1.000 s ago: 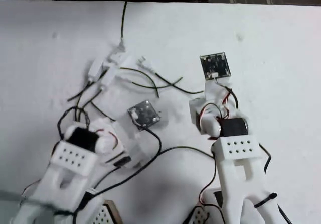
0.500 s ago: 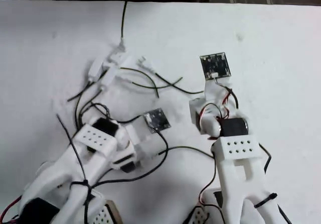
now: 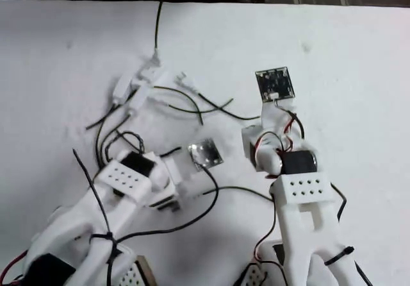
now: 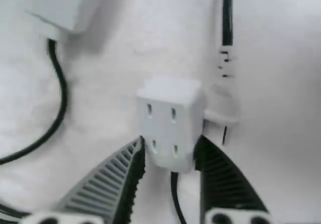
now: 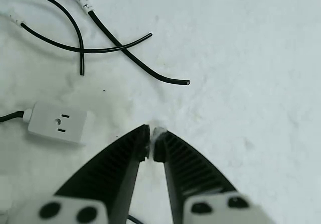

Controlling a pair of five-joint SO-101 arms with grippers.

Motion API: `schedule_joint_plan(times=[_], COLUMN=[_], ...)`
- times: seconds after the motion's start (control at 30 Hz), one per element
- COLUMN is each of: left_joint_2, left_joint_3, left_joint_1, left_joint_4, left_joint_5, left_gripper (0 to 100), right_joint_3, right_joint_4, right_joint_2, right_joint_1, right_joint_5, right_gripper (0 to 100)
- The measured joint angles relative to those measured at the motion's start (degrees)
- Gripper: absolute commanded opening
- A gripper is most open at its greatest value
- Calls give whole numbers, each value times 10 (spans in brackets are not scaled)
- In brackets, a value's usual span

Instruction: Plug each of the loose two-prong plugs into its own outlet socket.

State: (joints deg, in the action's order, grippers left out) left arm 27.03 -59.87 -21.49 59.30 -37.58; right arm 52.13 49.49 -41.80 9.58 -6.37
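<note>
Gripping a white outlet block (image 4: 170,116), the left gripper (image 4: 169,151) has its two ribbed fingers (image 4: 123,179) pressed against the block's opposite sides, at the corners nearest the wrist. The block lies on the white table (image 3: 359,61) with two pairs of slots facing up. A white two-prong plug (image 4: 219,108) sits just beside the block, against its side or nearly so; whether its prongs are in a socket cannot be told. Its black cord (image 4: 228,13) runs straight away from the gripper. Farther off lies a second white body (image 4: 60,3), with a black cable (image 4: 61,91) curving from it.

The right gripper (image 5: 153,142) hangs over bare table with its dark fingers together, only a sliver between the tips. Near it lies a flat white single socket (image 5: 57,122), slots up, on a black lead (image 5: 10,116). Beyond it, loose black wires (image 5: 83,49) cross one another, and one cut end (image 5: 186,82) lies apart from the rest.

In the high view the left arm (image 3: 122,183) comes in from the near left corner, and the right arm (image 3: 301,193) stands beside it, well apart. Past the left arm, a cluster of white plugs and fittings (image 3: 138,84) lies among black cords, with one lone cord (image 3: 157,23) leading off the table's far edge.
</note>
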Motion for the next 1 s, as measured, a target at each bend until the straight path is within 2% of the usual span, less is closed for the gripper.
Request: schedule_joint_plan(times=[0.2, 0.37, 0.53, 0.73, 1.0], left_joint_2=[0, 0, 0, 0, 15], left_joint_3=[0, 0, 0, 2, 49], left_joint_1=[23, 76, 137, 149, 152], left_joint_4=[-4, -8, -25, -11, 53], left_joint_5=[-7, -46, -66, -65, -3], left_gripper=[114, 124, 233, 234, 234], right_joint_3=[0, 0, 0, 0, 0], right_joint_4=[0, 0, 0, 0, 0], right_joint_2=[0, 0, 2, 2, 2], right_joint_1=[0, 0, 2, 24, 24], right_joint_5=[0, 0, 0, 0, 0], right_gripper=[22, 22, 22, 22, 22])
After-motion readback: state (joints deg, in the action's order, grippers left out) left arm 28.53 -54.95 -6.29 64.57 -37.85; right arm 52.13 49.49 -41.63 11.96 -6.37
